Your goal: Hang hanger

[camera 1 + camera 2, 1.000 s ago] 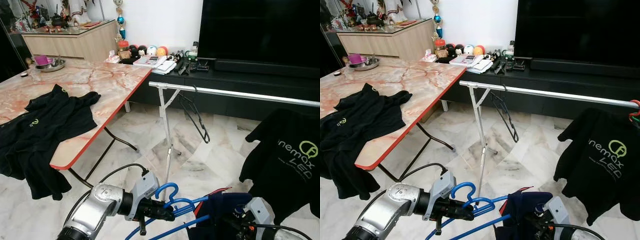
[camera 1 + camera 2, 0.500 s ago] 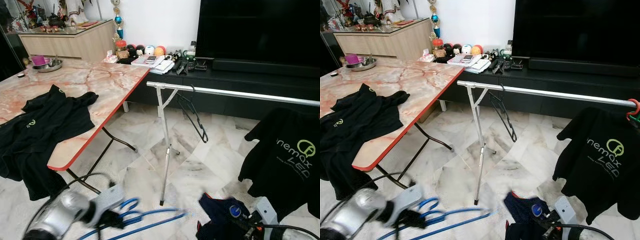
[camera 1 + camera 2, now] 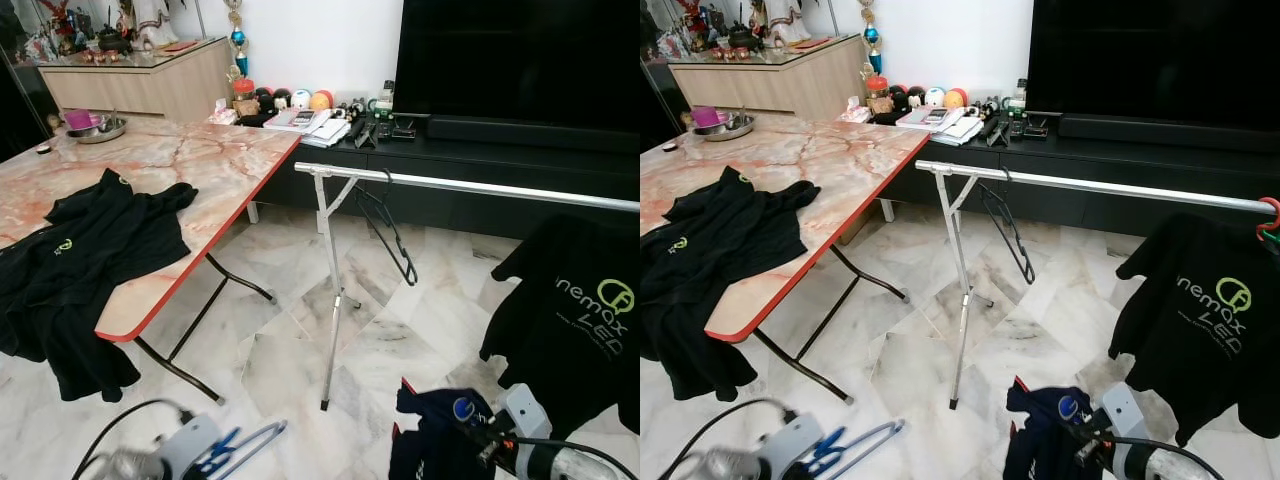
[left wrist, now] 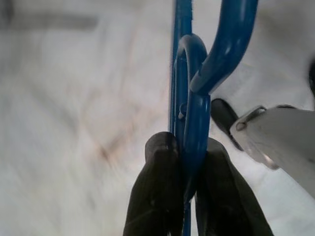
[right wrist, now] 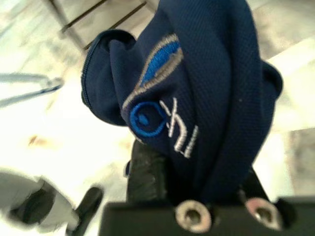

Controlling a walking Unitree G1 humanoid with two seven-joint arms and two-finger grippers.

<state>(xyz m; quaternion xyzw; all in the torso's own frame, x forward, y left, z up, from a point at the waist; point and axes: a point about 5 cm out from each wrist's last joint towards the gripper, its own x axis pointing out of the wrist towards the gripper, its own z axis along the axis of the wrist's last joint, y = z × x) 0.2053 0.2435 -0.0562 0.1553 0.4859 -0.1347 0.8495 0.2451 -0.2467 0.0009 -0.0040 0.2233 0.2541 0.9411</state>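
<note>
My left gripper (image 3: pixel 220 453) is low at the bottom left, just above the floor, shut on a blue hanger (image 3: pixel 248 440). In the left wrist view its two black fingers (image 4: pixel 157 182) pinch the blue hanger (image 4: pixel 194 123) just below the hook. At the bottom right, my right gripper (image 3: pixel 487 443) is shut on a bunched navy shirt (image 3: pixel 432 440) with a blue logo (image 5: pixel 197 98). Ahead stands a silver clothes rail (image 3: pixel 470 185). A black hanger (image 3: pixel 392 238) hangs near its left end and a black T-shirt (image 3: pixel 580 320) at its right.
A marble-topped folding table (image 3: pixel 220 170) with a black shirt (image 3: pixel 90 250) draped over it stands on the left. Behind the rail is a black TV cabinet (image 3: pixel 480 150) with toys and books on it. Open marble floor (image 3: pixel 300 350) lies between me and the rail's leg.
My left arm has dropped down and to the left with the blue hanger, from mid-height to near the floor. The right gripper has stayed at about the same height, with the navy shirt still in it.
</note>
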